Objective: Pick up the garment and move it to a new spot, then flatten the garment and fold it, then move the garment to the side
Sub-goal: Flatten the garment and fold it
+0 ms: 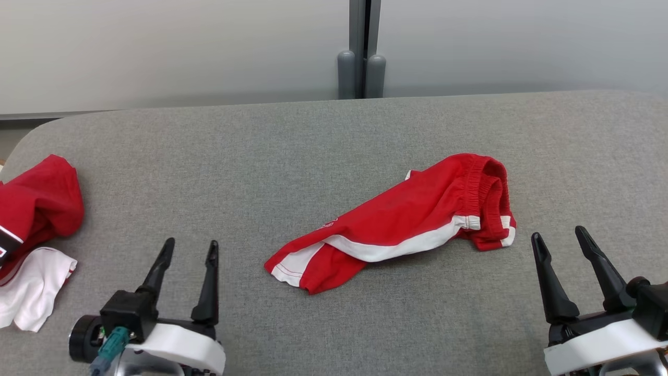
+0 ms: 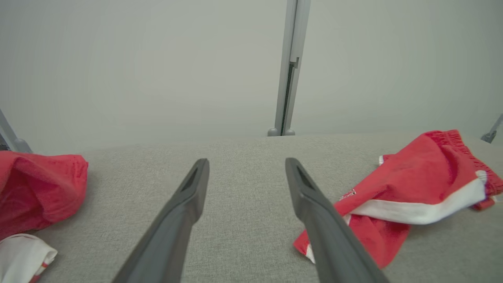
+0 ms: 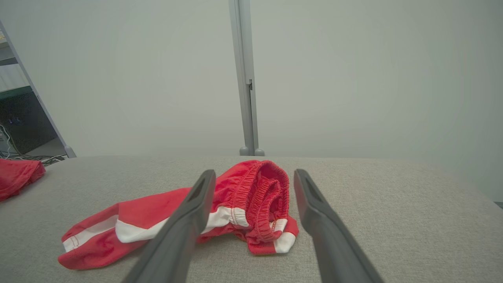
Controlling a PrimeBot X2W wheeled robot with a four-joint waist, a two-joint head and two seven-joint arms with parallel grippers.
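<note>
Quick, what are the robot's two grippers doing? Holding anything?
Left gripper: open, holding nothing.
Right gripper: open, holding nothing.

This looks like a robot test lab rather than a home: a grey cloth-covered table (image 1: 292, 141) stands against plain pale partition panels (image 1: 156, 47) joined by a grey metal post (image 1: 364, 31). Beyond the panels sit a dark equipment cabinet (image 3: 21, 122) and loose cables (image 3: 39, 159) (seen in the right wrist view).
</note>
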